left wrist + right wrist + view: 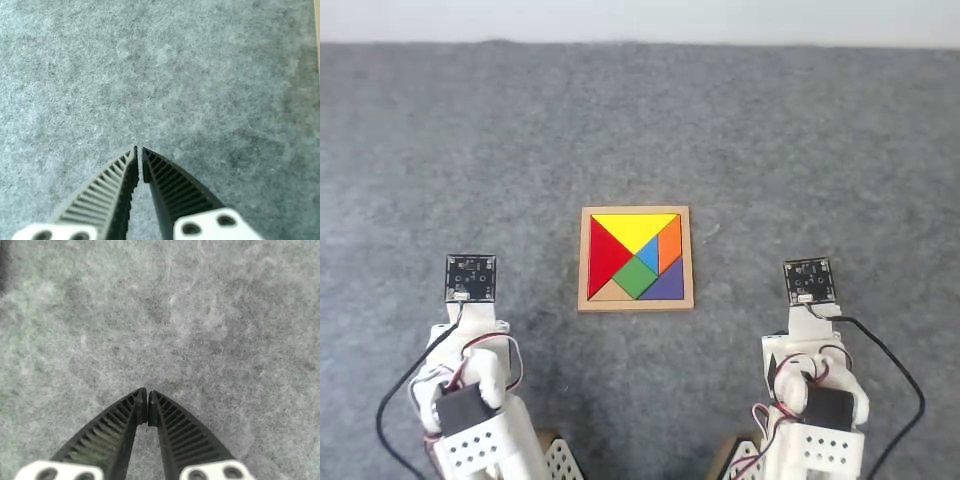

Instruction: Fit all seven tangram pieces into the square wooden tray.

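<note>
The square wooden tray (636,213) lies in the middle of the grey felt between the two arms. Inside it I see a yellow triangle (633,227), a red triangle (605,254), an orange piece (670,243), a small blue triangle (648,254), a green square (637,277), a purple triangle (668,284) and a wood-coloured triangle (609,291). My left gripper (139,149) is shut over bare felt, left of the tray and nearer the front. My right gripper (147,391) is shut too, over bare felt to the tray's right.
Grey felt covers the whole table up to a pale wall at the back. The left arm's body (470,400) and the right arm's body (815,400) stand at the front edge. A sliver of the tray's edge (318,45) shows in the left wrist view.
</note>
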